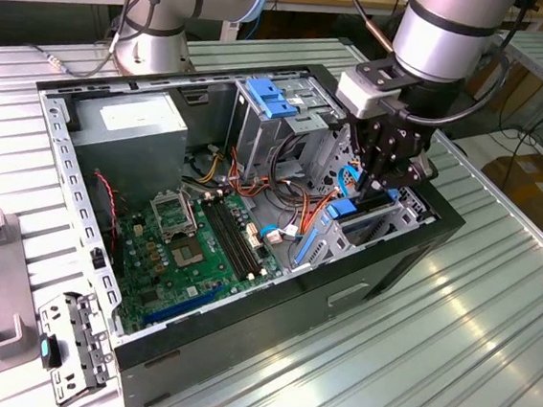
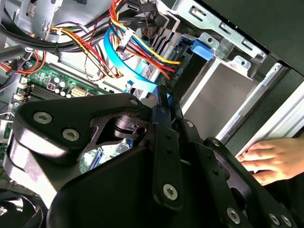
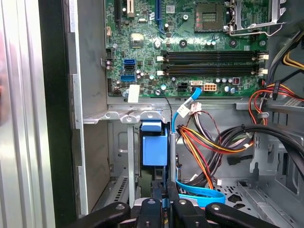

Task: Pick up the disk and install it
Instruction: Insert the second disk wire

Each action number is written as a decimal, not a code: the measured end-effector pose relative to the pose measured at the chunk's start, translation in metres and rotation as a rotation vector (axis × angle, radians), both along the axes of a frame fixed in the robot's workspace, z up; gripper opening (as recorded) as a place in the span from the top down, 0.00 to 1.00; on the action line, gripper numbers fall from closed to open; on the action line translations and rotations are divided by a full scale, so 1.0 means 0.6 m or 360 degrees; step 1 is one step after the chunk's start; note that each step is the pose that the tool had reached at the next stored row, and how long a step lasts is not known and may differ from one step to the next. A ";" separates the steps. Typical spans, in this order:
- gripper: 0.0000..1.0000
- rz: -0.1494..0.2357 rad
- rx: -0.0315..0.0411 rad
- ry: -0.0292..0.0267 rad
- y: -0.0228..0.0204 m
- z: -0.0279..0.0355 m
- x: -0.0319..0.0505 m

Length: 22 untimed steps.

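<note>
**Gripper at the drive bay of an opened computer case**

The black gripper (image 1: pixel 383 166) hangs over the drive cage at the exterior view's right of the open black computer case (image 1: pixel 241 316); its fingers (image 3: pixel 164 202) stand narrow, closed on the disk's blue plastic side rail (image 3: pixel 155 148); the disk sits edge-on in the silver metal bay (image 3: pixel 124 116), beside the green motherboard (image 3: pixel 190 47); a person's hand (image 2: pixel 275 159) rests on the table top beside the case in the second wrist view.

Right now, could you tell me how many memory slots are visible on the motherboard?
4: long black memory slots lying side by side on the green motherboard, next to the processor socket; none seems hidden.
</note>
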<state>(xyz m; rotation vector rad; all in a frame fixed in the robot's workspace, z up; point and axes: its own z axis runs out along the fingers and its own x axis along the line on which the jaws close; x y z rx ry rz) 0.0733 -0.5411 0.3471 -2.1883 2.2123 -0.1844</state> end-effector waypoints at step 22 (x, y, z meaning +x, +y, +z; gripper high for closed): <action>0.84 0.0003 0.0030 0.00003 -0.0048 -0.002 0.002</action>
